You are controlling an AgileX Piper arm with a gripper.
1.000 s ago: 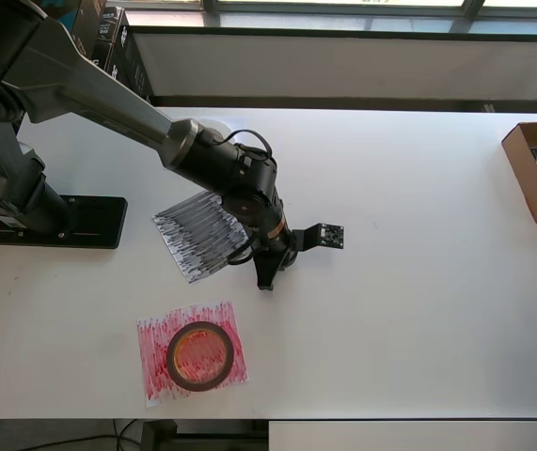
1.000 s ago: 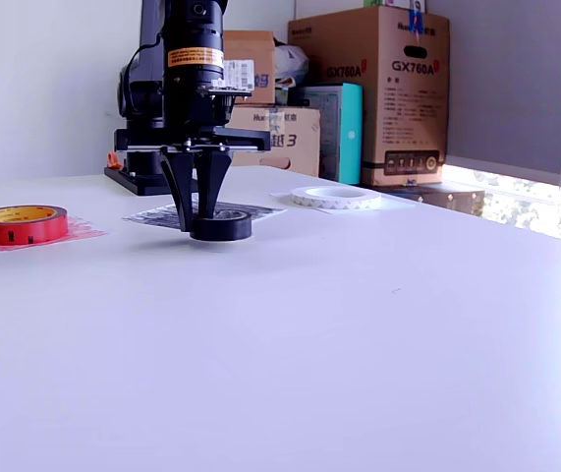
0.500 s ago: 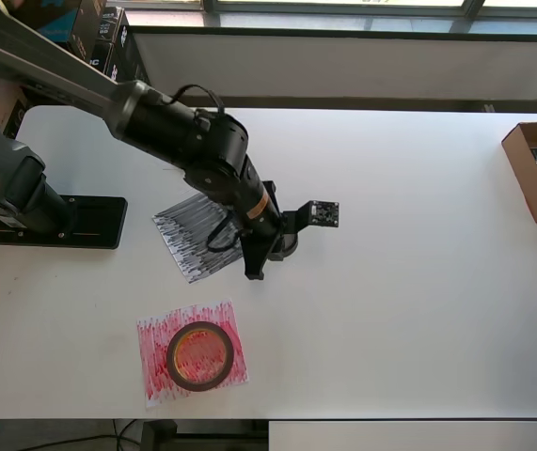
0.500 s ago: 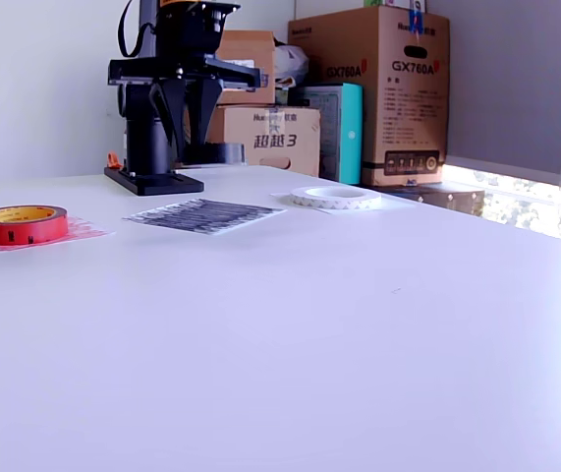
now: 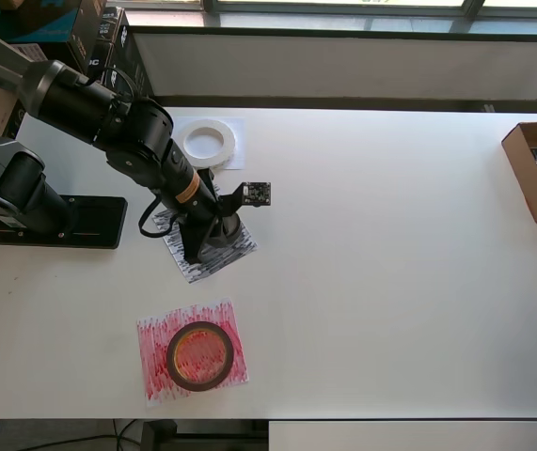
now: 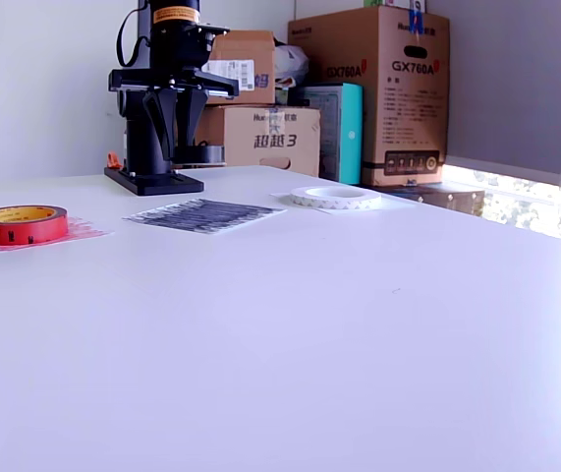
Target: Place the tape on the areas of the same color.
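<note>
My gripper (image 5: 206,241) is shut on a black tape roll (image 5: 221,228) and holds it in the air over the black-scribbled sheet (image 5: 197,262). In the exterior view the gripper (image 6: 177,155) and the black roll (image 6: 204,154) hang well above that sheet (image 6: 204,213). A red tape roll (image 5: 199,355) lies on the red-scribbled sheet (image 5: 155,376); it also shows in the exterior view (image 6: 20,223). A white tape roll (image 5: 210,143) lies on the plain white sheet (image 5: 233,124); it also shows in the exterior view (image 6: 336,197).
The arm's black base plate (image 5: 61,222) sits at the overhead view's left. An open cardboard box (image 5: 536,169) stands at the table's right edge. Cardboard boxes (image 6: 378,93) stack behind the table in the exterior view.
The gripper has lifted the black tape roll off the bare table and carried it to the overhead view's left, to above the black-scribbled sheet. The white roll is uncovered.
</note>
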